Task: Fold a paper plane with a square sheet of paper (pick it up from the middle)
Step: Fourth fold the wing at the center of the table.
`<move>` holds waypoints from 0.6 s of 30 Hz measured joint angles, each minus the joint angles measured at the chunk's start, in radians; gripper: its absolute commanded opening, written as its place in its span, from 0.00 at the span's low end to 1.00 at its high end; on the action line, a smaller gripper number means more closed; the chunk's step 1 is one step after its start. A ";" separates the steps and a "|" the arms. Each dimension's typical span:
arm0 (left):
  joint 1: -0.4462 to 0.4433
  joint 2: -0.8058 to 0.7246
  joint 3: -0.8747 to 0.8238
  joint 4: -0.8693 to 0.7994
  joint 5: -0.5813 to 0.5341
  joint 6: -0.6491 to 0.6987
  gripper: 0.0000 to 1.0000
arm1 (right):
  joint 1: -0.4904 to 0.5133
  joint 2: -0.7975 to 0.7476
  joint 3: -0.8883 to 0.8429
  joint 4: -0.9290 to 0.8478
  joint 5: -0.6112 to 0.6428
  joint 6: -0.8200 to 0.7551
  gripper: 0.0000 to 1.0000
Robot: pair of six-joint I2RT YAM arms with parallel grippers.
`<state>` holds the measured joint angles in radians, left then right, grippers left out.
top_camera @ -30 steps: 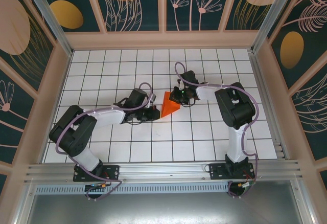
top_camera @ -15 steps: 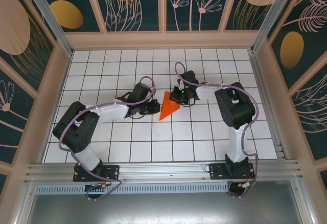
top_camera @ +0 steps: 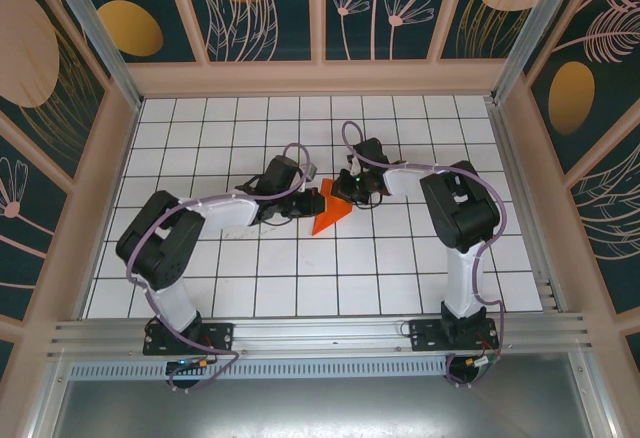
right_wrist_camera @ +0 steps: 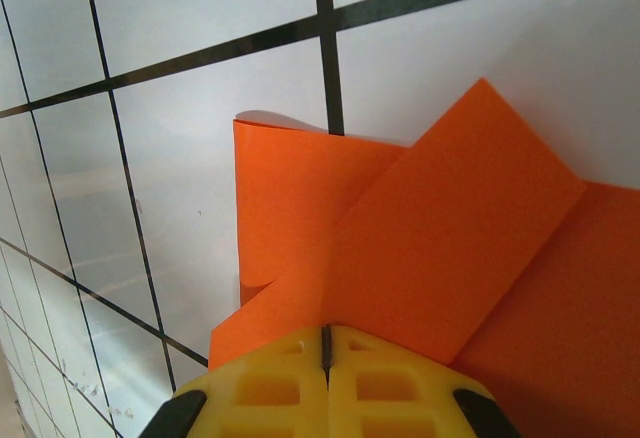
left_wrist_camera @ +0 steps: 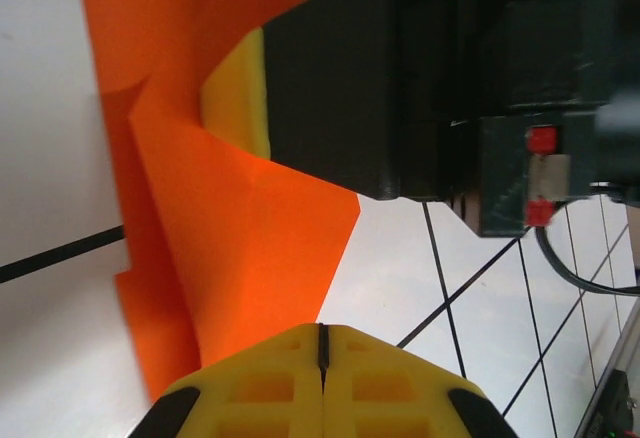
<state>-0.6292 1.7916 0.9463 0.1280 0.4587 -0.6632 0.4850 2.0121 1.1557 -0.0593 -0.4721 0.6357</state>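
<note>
The orange-red paper lies partly folded on the white grid floor, tapering to a point toward the near side. Its overlapping flaps show in the right wrist view. My right gripper is shut, with its tips down on the paper's far right part. My left gripper is shut too, its tips at the paper's left edge. In the left wrist view the right gripper's yellow pad rests on the paper straight across from me.
The white tiled floor with black grid lines spreads around the paper. Patterned walls close it on three sides and a metal rail runs along the near edge. Both arms' cables loop above the centre.
My left gripper has swung right and away from the near edge until it reached the paper's left side. The right gripper has stayed pressed on the paper.
</note>
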 measured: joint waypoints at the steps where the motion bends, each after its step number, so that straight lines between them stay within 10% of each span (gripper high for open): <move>1: -0.002 0.017 0.005 -0.002 0.011 0.000 0.06 | 0.000 0.000 0.000 0.000 0.000 0.000 0.00; 18: -0.014 0.070 -0.049 -0.029 0.032 0.002 0.04 | 0.000 0.000 0.000 0.000 0.000 0.000 0.00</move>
<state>-0.6437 1.8618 0.8970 0.0986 0.4908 -0.6617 0.4850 2.0121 1.1557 -0.0593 -0.4717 0.6357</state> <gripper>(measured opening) 0.061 0.066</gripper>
